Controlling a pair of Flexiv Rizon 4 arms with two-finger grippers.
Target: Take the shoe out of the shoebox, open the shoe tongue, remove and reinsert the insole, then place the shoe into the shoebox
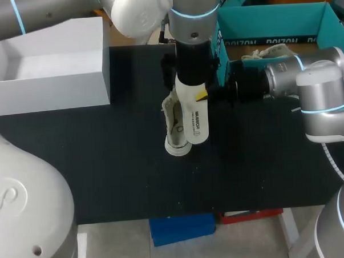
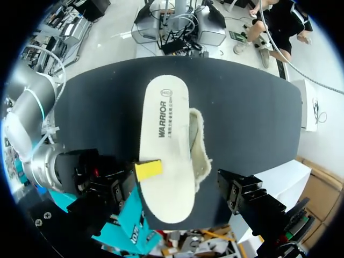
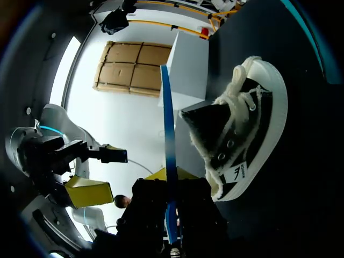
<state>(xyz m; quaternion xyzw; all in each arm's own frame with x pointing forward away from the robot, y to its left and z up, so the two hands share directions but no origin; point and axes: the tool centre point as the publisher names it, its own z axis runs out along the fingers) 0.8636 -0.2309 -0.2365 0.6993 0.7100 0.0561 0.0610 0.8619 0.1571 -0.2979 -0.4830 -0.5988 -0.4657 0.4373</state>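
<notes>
While the shoe (image 3: 244, 126) sits outside the shoebox (image 1: 270, 21), right gripper (image 2: 146, 171) pinches insole (image 2: 166, 145) and left gripper (image 2: 174, 192) gapes.

**How the Three Cameras Look**

The head camera sits high behind the robot and looks down over the whole black counter (image 1: 105, 166) from a distance. The camera on the left arm (image 1: 193, 25) wrist faces straight down, close over the insole (image 2: 166, 156), which the head view also shows. The camera on the right arm (image 1: 324, 76) wrist sits low and looks sideways along the counter at the nearby shoe (image 3: 215, 126), shared with the head view.
</notes>
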